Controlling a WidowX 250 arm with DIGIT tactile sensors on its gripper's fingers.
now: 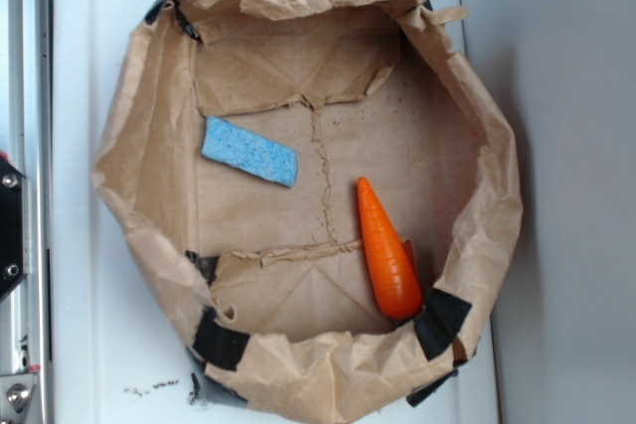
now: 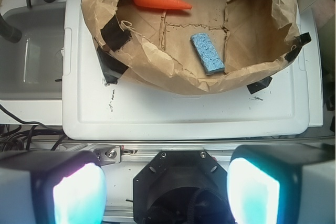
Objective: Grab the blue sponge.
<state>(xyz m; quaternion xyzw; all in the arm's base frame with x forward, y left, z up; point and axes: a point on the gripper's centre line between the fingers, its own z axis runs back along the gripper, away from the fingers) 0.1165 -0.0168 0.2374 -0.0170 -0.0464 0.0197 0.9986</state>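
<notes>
Both end effector (image 2: 167, 190) fingers spread wide, empty, away from blue sponge (image 2: 207, 53).

Robot lab bench, staged setup: white plastic lid (image 2: 184, 116) as work surface, on it a torn brown paper bag (image 1: 477, 146) patched with black tape (image 1: 221, 340), a metal rail (image 2: 157, 150) at the bench edge, loose black cables (image 2: 21, 135), a grey tub (image 2: 31, 61) beside.

So there's this crumpled brown paper bag tray (image 1: 467, 126) patched with black tape, sitting on a white plastic lid (image 1: 89, 345). An orange cone-shaped carrot (image 1: 386, 251) lies inside it near one taped corner, tip pointing toward the middle.
</notes>
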